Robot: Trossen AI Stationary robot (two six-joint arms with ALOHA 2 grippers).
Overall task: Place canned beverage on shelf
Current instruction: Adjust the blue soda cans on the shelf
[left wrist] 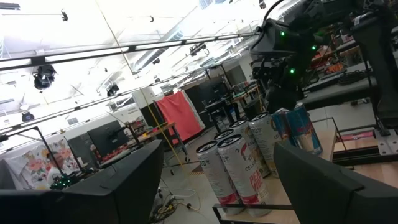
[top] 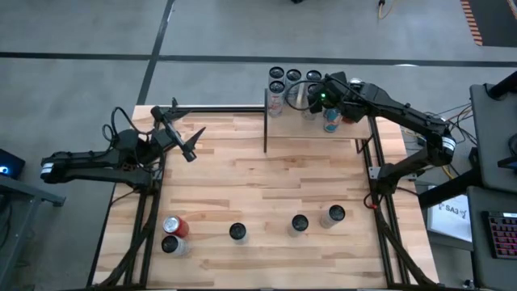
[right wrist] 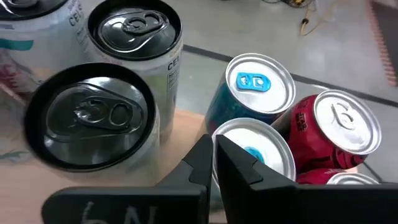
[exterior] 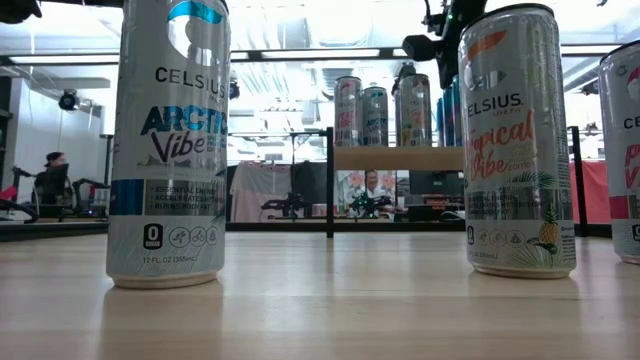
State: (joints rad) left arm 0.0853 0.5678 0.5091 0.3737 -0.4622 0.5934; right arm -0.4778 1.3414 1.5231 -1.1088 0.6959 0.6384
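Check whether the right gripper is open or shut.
Shut: the right gripper hangs over the cans on the shelf, its fingers pressed together, holding nothing.

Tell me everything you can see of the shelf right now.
The shelf is a small light-wood board held between thin black metal posts at the table's far edge, right of centre. In the low view it sits raised and level above the tabletop. Its board is crowded with upright cans: tall silver ones toward the left, shorter blue and red ones toward the right. The right gripper, fingers shut, is above the cans; whether it touches any cannot be told.
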